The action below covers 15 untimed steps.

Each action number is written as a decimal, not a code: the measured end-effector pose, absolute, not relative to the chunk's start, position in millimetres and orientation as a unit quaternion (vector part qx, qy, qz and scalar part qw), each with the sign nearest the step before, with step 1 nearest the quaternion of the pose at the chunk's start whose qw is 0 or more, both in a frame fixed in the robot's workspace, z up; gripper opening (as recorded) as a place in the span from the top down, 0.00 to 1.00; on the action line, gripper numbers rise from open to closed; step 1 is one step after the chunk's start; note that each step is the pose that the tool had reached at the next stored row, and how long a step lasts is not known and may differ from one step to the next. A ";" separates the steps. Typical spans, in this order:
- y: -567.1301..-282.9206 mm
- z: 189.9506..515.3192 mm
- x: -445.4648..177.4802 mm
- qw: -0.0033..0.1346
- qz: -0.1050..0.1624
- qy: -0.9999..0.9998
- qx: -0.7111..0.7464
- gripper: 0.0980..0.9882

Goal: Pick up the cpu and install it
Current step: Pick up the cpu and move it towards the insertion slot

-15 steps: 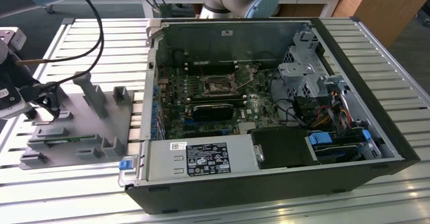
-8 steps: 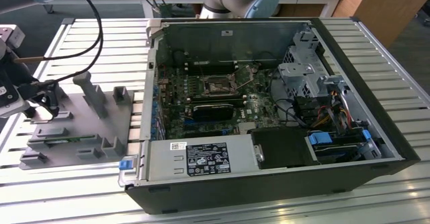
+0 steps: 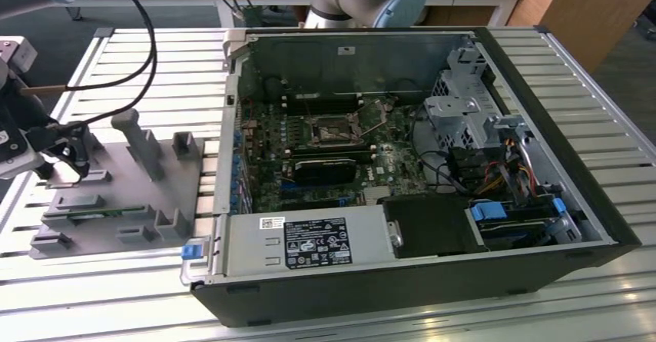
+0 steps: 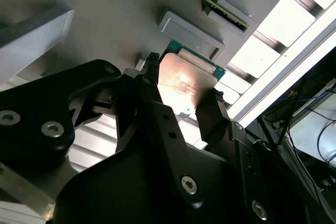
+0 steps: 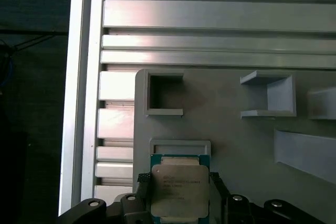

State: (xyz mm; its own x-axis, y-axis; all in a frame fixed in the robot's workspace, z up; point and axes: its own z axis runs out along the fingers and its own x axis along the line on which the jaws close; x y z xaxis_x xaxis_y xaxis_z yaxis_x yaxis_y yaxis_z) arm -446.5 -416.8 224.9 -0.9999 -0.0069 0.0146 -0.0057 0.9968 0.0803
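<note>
Gripping the chip by its edges was judged to be the step in hand. The black two-fingered gripper (image 4: 185, 80) was placed at the exterior view's left, over the flat grey plastic fixture plate (image 3: 154, 194). Its fingers (image 5: 217, 184) were drawn in to the width of the cpu (image 5: 179, 191), a small flat square chip with a silver-grey metal top on a green board, and were set against two opposite edges of it. The cpu was thus taken to be held above its shallow pocket in the plate. It had been raised clear of that pocket.

For the step to be done well, it was judged that the chip should be kept level and square between the pads. Pressure should be borne by the board's edges alone, and the chip should have been drawn straight up so that no corner was caught on the pocket wall. A skewed hold would best be corrected here, over the plate.

One cpu was counted, and one gripper with two fingers. One fixture plate was counted, and one open black metal computer case (image 3: 410, 284), well apart from the gripper. Inside the case, one dark square metal-framed socket (image 3: 333, 131) and one black rectangular heatsink block (image 3: 326, 169) were counted.
</note>
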 end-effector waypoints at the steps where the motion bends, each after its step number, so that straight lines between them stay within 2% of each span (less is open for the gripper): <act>1: -416.8 225.1 -446.5 0.007 -0.040 -0.999 0.003 0.51; 15: -416.8 230.6 -446.5 0.008 -0.040 -0.999 0.003 0.51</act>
State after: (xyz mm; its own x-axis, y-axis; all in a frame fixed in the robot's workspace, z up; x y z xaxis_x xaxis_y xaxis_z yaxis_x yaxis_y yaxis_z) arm -446.5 -416.8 230.6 -0.9999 -0.0069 0.0148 -0.0057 0.9968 0.0802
